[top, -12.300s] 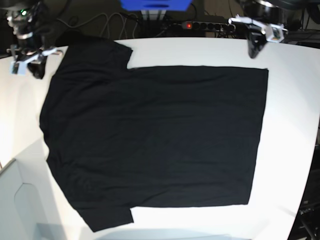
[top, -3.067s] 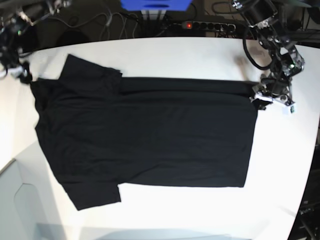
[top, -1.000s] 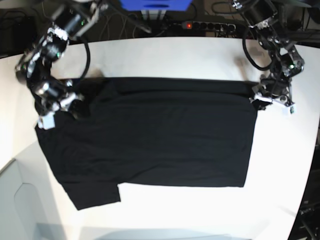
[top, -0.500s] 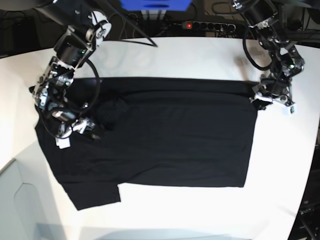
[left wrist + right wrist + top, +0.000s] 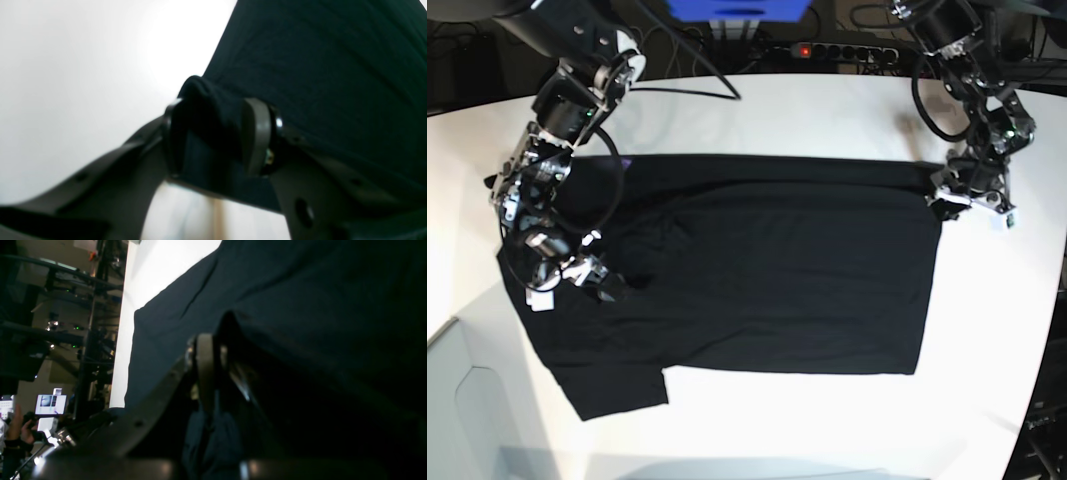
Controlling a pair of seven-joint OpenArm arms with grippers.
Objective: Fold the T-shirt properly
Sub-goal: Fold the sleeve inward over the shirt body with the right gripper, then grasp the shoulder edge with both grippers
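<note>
The black T-shirt [image 5: 777, 270] lies spread on the white table [image 5: 777, 110], its far edge folded in along a straight line. At the shirt's right end, my left gripper [image 5: 947, 197] is part open around the folded hem corner; in the left wrist view the cloth [image 5: 317, 66] bunches between the left gripper's [image 5: 213, 126] fingers. Over the shirt's left part, my right gripper [image 5: 592, 280] is shut on a pinch of fabric. The right wrist view shows the right gripper [image 5: 217, 353] with its fingers closed and the dark cloth [image 5: 300, 290] draped over them.
A power strip [image 5: 827, 50] with a red light and cables lie behind the table's far edge, beside a blue object [image 5: 737, 8]. A pale grey box [image 5: 467, 400] stands at the front left corner. Bare table shows along the front and right.
My right gripper has travelled toward the table's front across the shirt's left part, carrying the far sleeve's fabric with it. The left arm has come down to the hem.
</note>
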